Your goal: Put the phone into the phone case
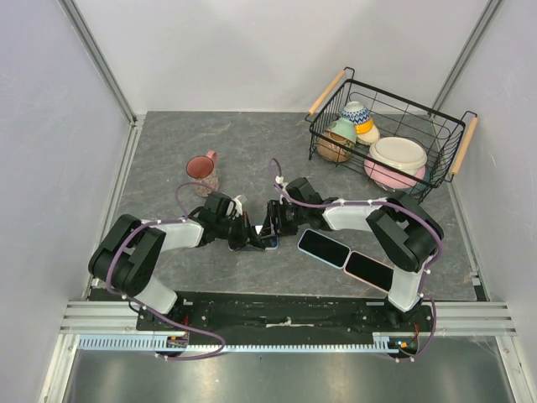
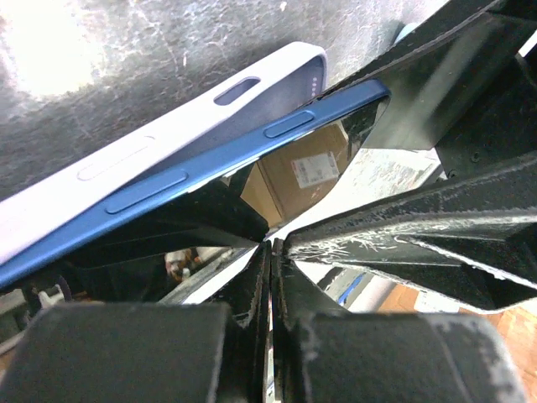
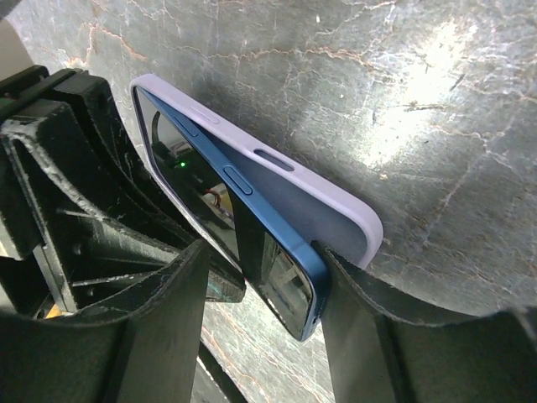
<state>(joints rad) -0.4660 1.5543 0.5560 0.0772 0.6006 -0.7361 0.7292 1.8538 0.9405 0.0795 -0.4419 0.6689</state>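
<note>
Phone: the blue phone (image 3: 245,191) is lying tilted in the lavender case (image 3: 323,197). At one end its corner is tucking under the case's rim, while its buttoned long edge is riding up clear of the case wall, more so toward the other end.
Place: phone and case are sitting on the grey bench (image 1: 252,143) at its middle, between the two arms. The wire basket (image 1: 390,138) is standing off at 2 o'clock from them and the pink mug (image 1: 202,170) at 11 o'clock.
Left fingers: the left gripper (image 2: 270,248) is pressed fully together, its tips pointing at the phone's glass from the 9 o'clock side. Whether they are touching it I cannot tell.
Right fingers: the right gripper (image 3: 264,273) is standing spread, straddling the raised end of the phone. One finger is touching the case's corner, and the other is apart from the glass and clamping nothing.
Done: the phone is lining up with the case and is partly entered.
Left: the raised edge and end are waiting to be pushed down until the rim is wrapping all round.
Spares: two more dark slabs (image 1: 323,248) are lying at 4 o'clock, untouched.
</note>
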